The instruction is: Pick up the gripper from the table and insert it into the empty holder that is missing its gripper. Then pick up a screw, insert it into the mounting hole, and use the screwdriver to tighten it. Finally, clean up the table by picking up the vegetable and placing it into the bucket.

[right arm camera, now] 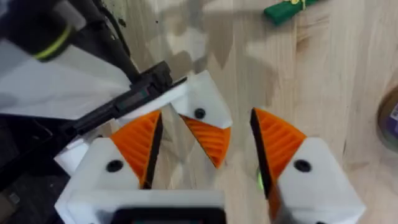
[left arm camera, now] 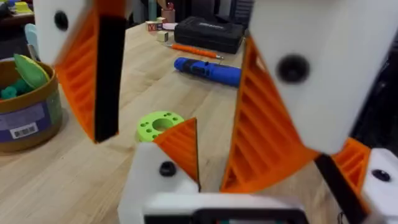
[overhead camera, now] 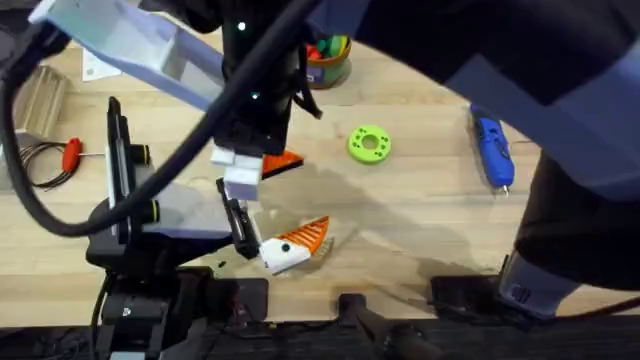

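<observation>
Your right gripper (right arm camera: 205, 121) has its jaws released. Their orange ribbed pads straddle one white plastic block-shaped holder (right arm camera: 200, 102) on the left arm without touching it. The small orange ribbed wedge-shaped gripper tip (right arm camera: 210, 140) already looks seated in that holder, which would explain the loose straddle: you can let go or nudge it straight. The dark mounting hole above the wedge looks to have a screw in it, so I judge the tightening step is next.

Your left gripper (left arm camera: 273, 155) is also spread wide and grasps nothing, offering that finger as a steady post. Both grippers work to the left of the bright-green round plastic disc (overhead camera: 368, 143), nearer the arm bases.

The chunky blue pen-shaped electric screwdriver (overhead camera: 492, 150) lies flat to the right of the disc, untouched. The small round bucket with a tan rim and glossy printed side (overhead camera: 330, 62) stands beyond the disc, with toy foods inside. The slim dark-green toy vegetable (right arm camera: 289, 7) lies on the light wooden butcher-block counter (overhead camera: 420, 220), but I cannot tell its place relative to the disc.
</observation>
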You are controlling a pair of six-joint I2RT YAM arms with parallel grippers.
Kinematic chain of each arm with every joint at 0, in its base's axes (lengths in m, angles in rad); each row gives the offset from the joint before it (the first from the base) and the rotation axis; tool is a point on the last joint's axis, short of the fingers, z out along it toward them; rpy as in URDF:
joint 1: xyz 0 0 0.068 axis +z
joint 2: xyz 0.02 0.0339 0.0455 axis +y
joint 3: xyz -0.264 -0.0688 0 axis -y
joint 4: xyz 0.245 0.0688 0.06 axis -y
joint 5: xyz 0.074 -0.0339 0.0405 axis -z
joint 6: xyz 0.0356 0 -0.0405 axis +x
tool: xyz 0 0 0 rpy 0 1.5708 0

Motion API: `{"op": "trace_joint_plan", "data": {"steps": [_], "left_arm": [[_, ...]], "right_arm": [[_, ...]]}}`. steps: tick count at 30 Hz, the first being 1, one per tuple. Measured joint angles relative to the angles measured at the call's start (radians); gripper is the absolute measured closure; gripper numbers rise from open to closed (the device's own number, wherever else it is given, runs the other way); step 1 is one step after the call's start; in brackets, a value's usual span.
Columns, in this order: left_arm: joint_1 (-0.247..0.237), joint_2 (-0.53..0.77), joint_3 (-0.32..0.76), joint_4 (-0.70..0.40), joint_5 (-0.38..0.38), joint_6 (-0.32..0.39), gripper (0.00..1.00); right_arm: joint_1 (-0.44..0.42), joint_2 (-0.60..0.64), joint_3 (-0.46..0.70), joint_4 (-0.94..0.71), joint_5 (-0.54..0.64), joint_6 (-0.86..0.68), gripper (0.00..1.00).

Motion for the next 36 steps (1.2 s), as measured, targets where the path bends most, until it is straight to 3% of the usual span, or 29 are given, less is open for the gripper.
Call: {"op": "trace_joint_plan", "data": {"steps": [6, 8, 10, 15, 19, 27, 30, 36], "left_arm": [[0.000, 0.000, 0.000, 0.000, 0.000, 0.000, 0.015], [0.000, 0.000, 0.000, 0.000, 0.000, 0.000, 0.016], [0.000, 0.000, 0.000, 0.000, 0.000, 0.000, 0.015], [0.000, 0.000, 0.000, 0.000, 0.000, 0.000, 0.015], [0.000, 0.000, 0.000, 0.000, 0.000, 0.000, 0.015], [0.000, 0.000, 0.000, 0.000, 0.000, 0.000, 0.015], [0.000, 0.000, 0.000, 0.000, 0.000, 0.000, 0.015], [0.000, 0.000, 0.000, 0.000, 0.000, 0.000, 0.015]], "right_arm": [[-0.031, -0.044, -0.004, 0.005, 0.000, 0.015, 0.184], [-0.048, -0.086, -0.056, 0.052, 0.000, 0.021, 0.184], [-0.065, -0.147, -0.146, 0.122, 0.001, 0.037, 0.185], [-0.147, -0.392, -0.525, 0.385, -0.001, 0.147, 0.184], [-0.286, -0.608, -0.757, 0.462, 0.000, 0.267, 0.182], [-0.610, -1.027, -1.045, 0.493, 0.044, 0.433, 0.172], [-0.756, -1.126, -1.102, 0.462, 0.083, 0.481, 0.037], [-0.981, -1.179, -1.117, 0.416, 0.113, 0.507, 0.013]]}}
